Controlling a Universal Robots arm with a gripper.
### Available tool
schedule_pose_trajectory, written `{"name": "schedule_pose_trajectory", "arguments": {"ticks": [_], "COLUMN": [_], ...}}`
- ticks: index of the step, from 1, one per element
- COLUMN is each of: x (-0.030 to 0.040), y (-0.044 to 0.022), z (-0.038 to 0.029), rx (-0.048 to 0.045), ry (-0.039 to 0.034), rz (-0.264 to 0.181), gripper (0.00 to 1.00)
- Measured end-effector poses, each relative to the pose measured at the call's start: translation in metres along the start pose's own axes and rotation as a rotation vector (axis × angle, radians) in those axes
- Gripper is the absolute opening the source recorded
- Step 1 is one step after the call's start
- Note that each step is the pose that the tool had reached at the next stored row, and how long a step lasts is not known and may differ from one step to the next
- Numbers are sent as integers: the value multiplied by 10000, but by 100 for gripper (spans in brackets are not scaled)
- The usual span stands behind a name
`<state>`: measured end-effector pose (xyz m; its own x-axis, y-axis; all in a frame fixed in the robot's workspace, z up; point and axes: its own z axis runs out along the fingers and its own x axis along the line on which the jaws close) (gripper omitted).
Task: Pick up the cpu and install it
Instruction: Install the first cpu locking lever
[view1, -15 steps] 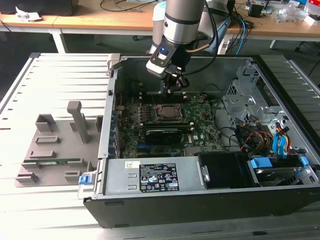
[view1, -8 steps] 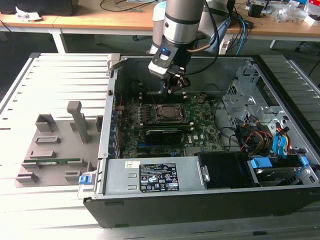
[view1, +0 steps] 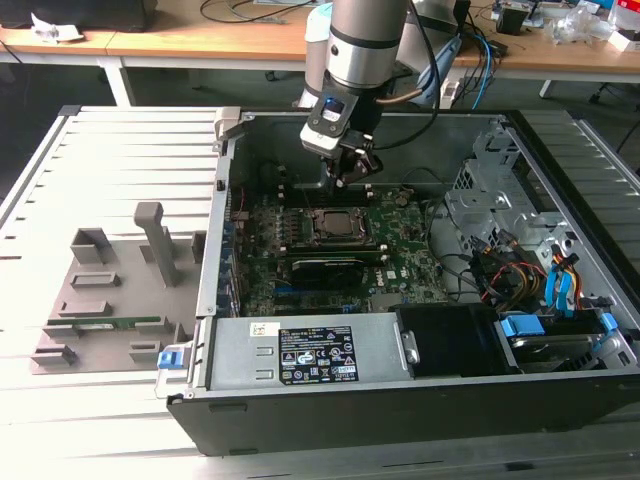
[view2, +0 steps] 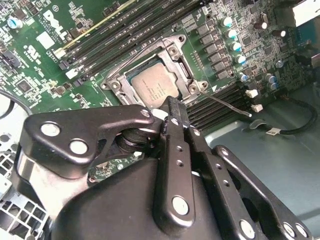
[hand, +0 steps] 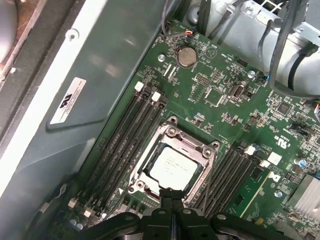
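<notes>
**CPU in socket, gripper shut beside it**

Item 1: small flat square cpu with a pale silver-grey metal top (hand: 172, 169). I log it lying inside the dark square metal-framed socket (hand: 200, 146) on the green motherboard (hand: 220, 100), within the open black computer case (view1: 400, 420).

Item 2: my black gripper (hand: 172, 193), jaws together and empty, poised at the chip's edge.

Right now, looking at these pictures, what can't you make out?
First wrist view: the hand covers the cpu's edge nearest it, so contact is unclear.
Second wrist view: the hand hides one corner of the cpu and its socket.
Exterior view: the socket is too small and dark to show the cpu.
</notes>
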<state>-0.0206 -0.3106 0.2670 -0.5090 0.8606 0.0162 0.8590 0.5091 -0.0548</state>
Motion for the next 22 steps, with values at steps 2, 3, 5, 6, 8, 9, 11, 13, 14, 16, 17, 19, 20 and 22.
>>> {"name": "schedule_pose_trajectory", "arguments": {"ticks": [2,3,5,6,8,9,11,13,14,16,17,19,20,22], "x": [0,0,0,0,0,0,0,0,0,0,0,0,0,0], "y": [0,0,0,0,0,0,0,0,0,0,0,0,0,0], "z": [0,0,0,0,0,0,0,0,0,0,0,0,0,0], "rx": [2,3,8,10,13,15,18,20,20,23,24,27,28,32], "ry": [-6,-10,-27,-34,-43,-50,-61,-67,-69,-80,-82,-89,-95,-108], "rz": [-120,-178,-490,-622,-783,-916,-1110,-1219,-1263,-1456,-1503,-1615,-1730,-1972], "gripper": [11,11,11,11,11,11,11,11,11,11,11,11,11,11]}}
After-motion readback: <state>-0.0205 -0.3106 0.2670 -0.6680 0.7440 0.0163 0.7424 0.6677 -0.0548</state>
